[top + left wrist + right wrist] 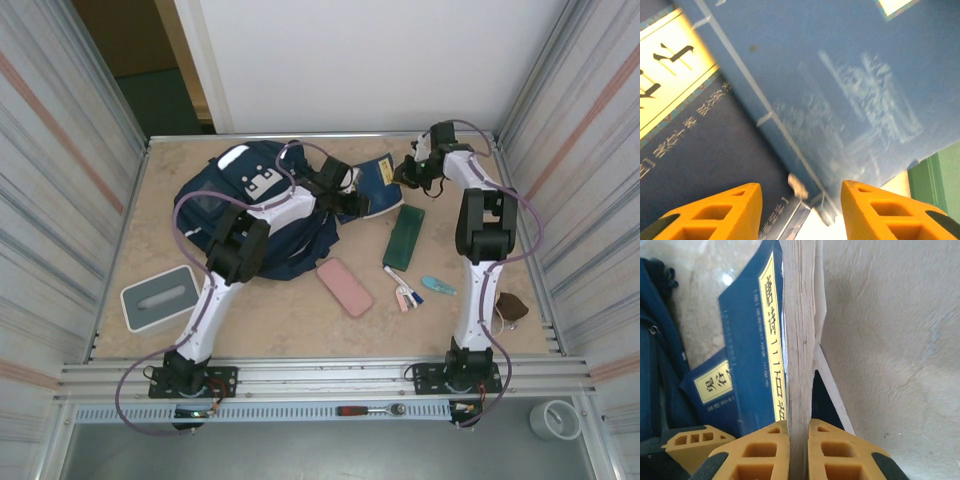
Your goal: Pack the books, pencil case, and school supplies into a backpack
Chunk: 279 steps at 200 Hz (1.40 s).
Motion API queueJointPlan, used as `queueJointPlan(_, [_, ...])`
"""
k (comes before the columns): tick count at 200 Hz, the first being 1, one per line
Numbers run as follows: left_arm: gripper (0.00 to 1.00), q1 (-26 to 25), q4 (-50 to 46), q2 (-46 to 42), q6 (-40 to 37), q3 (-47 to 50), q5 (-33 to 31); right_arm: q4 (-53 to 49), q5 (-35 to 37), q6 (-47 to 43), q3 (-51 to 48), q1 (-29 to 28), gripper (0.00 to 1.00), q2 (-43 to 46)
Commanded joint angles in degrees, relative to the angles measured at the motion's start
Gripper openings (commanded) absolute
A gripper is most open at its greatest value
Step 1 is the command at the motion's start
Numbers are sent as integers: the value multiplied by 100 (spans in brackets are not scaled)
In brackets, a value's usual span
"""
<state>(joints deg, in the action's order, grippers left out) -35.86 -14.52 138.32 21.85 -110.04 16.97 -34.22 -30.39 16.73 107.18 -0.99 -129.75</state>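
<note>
Grey tray (128, 297) occupies the near-left corner of the desk (280, 320). The backpack (210, 210) lies in the far-left area of the desk, with the left arm stretched across it. The left claw (800, 187) hovers over the books (380, 185) near the middle of the far edge. Its fingers (735, 210) stand apart with nothing between them, above a blue cover with a yellow label. The books lie just beside the right side of the backpack. The right claw (800, 422) is clamped on the raised book (800, 340), which stands edge-on between the fingers with its page edge facing the wrist camera. Blue covers with yellow labels show to its left. The pink case (345, 287) lies near the centre of the desk, toward the near edge. The green case (404, 237) lies right of it, closer to the books. The school supplies (405, 293), pen-like sticks and a light-blue piece (437, 286), lie just in front of the green case. A brown object (512, 305) rests against the right edge of the desk.
</note>
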Motion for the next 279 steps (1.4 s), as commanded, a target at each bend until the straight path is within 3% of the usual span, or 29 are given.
queueJointPlan(1, [49, 187, 339, -629, -51, 492, 25, 102, 257, 198, -168, 73, 6, 450])
queueJointPlan(26, [56, 276, 747, -1118, 49, 909, 275, 469, -203, 466, -406, 136, 0, 796])
queueJointPlan(85, [67, 316, 1709, -2778, 164, 2181, 494, 2097, -1315, 1654, -1589, 187, 0, 2317])
queueJointPlan(108, [69, 320, 1514, -3697, -344, 3055, -240, 2714, -1570, 2124, -2357, 124, 0, 2950])
queueJointPlan(143, [74, 325, 85, -4898, -1819, 4075, -1972, 2916, -1365, 2176, -3550, -196, 0, 3928])
queueJointPlan(161, [76, 325, -460, -5225, -2401, 4430, -2335, 2831, -1214, 2066, -3909, -333, 0, 4219])
queueJointPlan(192, [77, 316, -909, -5145, -2810, 4521, -1923, 2666, -1110, 1916, -4153, -437, 0, 4363])
queueJointPlan(221, [74, 413, -1209, -4653, -2662, 4124, -2519, 2425, -993, 1717, -4225, -441, 0, 4433])
queueJointPlan(279, [71, 817, -1303, -3823, -2853, 3762, -2246, 2237, -830, 1513, -4424, -411, 0, 4529])
